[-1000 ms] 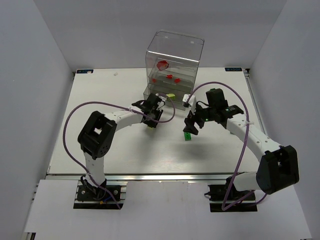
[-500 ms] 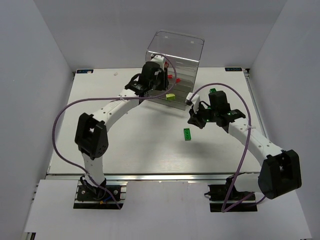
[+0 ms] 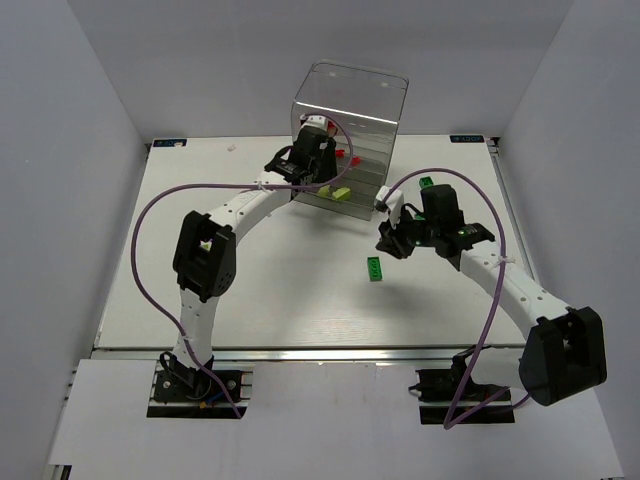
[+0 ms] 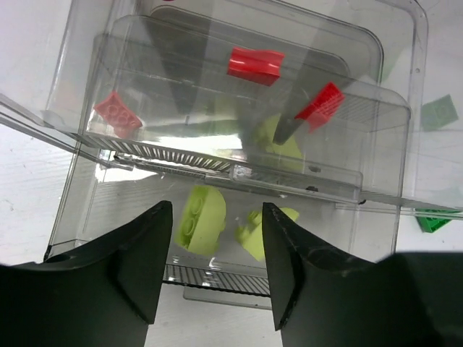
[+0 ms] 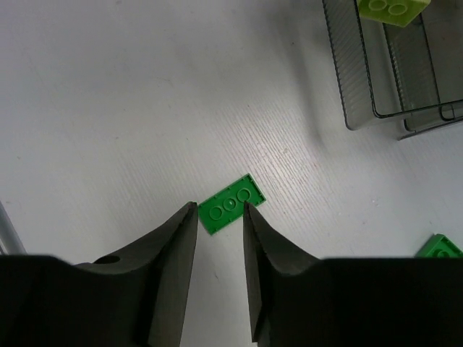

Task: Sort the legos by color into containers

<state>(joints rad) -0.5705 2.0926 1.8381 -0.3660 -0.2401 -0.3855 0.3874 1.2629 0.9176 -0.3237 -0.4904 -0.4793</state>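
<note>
The clear drawer box [image 3: 350,115] stands at the back of the table. Red bricks [image 4: 255,62] lie on an upper shelf. Two yellow-green bricks [image 4: 201,218] lie in a lower drawer [image 4: 217,273] that sticks out; one also shows from above [image 3: 342,193]. My left gripper [image 3: 312,160] is open and empty in front of the box, its jaws [image 4: 215,217] framing the yellow-green bricks. A flat green brick [image 3: 374,268] lies on the table. My right gripper [image 3: 387,244] is open and empty well above it [image 5: 231,202], its fingertips [image 5: 219,210] apart on either side.
A second green brick [image 3: 426,182] lies on the table to the right of the box and shows at the edge of the right wrist view [image 5: 441,249]. The drawer's front edge [image 5: 376,108] is close to the right gripper. Purple cables loop over both arms.
My left arm has swung from the table's middle up to the front of the box. My right gripper has stayed above the flat green brick, which stays on the table.
</note>
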